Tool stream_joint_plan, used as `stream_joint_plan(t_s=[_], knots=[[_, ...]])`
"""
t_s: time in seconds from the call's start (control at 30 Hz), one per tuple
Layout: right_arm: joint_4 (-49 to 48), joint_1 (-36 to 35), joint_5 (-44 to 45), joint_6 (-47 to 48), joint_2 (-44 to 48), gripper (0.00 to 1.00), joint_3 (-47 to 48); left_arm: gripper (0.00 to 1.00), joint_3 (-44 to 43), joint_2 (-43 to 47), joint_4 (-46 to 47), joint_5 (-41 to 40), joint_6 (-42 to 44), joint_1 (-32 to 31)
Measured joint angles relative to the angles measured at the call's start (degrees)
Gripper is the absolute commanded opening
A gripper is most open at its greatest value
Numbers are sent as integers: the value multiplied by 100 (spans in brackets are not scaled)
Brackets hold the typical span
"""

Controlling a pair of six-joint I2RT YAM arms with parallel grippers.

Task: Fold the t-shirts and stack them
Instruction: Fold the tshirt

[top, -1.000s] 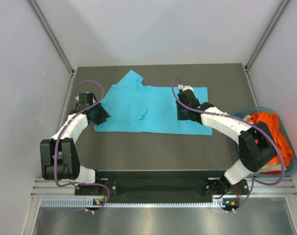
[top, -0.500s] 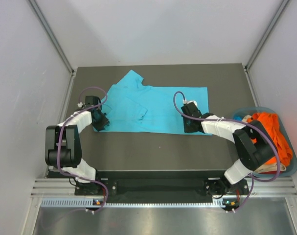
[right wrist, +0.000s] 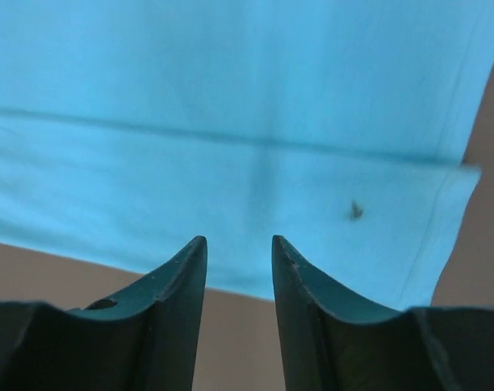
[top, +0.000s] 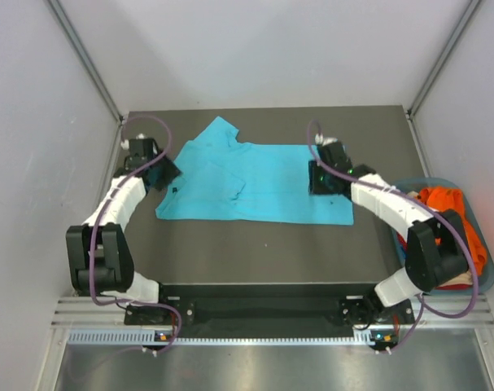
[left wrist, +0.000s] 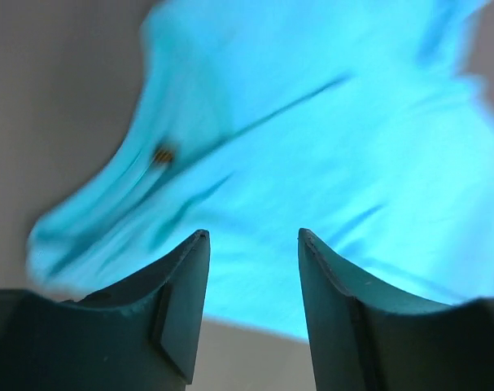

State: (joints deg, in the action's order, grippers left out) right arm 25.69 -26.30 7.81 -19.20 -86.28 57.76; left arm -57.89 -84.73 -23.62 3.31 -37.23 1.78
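Table (top: pixel 263 244): turquoise t-shirt (top: pixel 263 183) crosswise, collar left.

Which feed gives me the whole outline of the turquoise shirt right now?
Top external: the turquoise shirt shows nearly whole, sleeve to hem. Left wrist shows only a large blurred part of it; right wrist only a broad part at the hem end.

soft matt cloth t-shirt (top: pixel 259 183) on a smooth matt dark table (top: pixel 271 252).

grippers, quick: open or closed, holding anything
Left gripper: open, holding nothing, over the turquoise t-shirt.
Right gripper: open, holding nothing, over the same shirt's edge.
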Motion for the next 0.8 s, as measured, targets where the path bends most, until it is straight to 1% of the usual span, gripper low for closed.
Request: stream_joint_plan(t_s=[0.1,0.17,0.27,0.33,0.4,0.5,0.6,0.67,0.8], knots=[[-170,498,-446,197,-103,43,754,52,-603,-236,651,245,136,13],[-328,874,-876,319,-345,43,1287,52,-1005,-629,1128,435,236,44],[-560,1329,-1368,479,-935,44,1976,52,-1722,-1554,1543,789,378,118],[-704,1591,-1700,535,-1331,46,2245,52,-2201,-2256,1792,1047,448,184],[-717,1832,-2037,566,-1753,46,2520,52,-2608,-2846,1827,1248,520,240],[-619,2177,-2463,612,-2551,47,3176,54,-3314,-3744,1847,1480,684,297],[-496,2391,-2640,728,-3171,48,3672,54,-4103,-4463,1786,1556,815,313],[-415,2492,-2682,815,-3416,50,3827,55,-4760,-4937,1665,1576,898,310],[-275,2651,-2850,922,-3698,52,3936,55,-5812,-5624,1569,1672,953,308]])
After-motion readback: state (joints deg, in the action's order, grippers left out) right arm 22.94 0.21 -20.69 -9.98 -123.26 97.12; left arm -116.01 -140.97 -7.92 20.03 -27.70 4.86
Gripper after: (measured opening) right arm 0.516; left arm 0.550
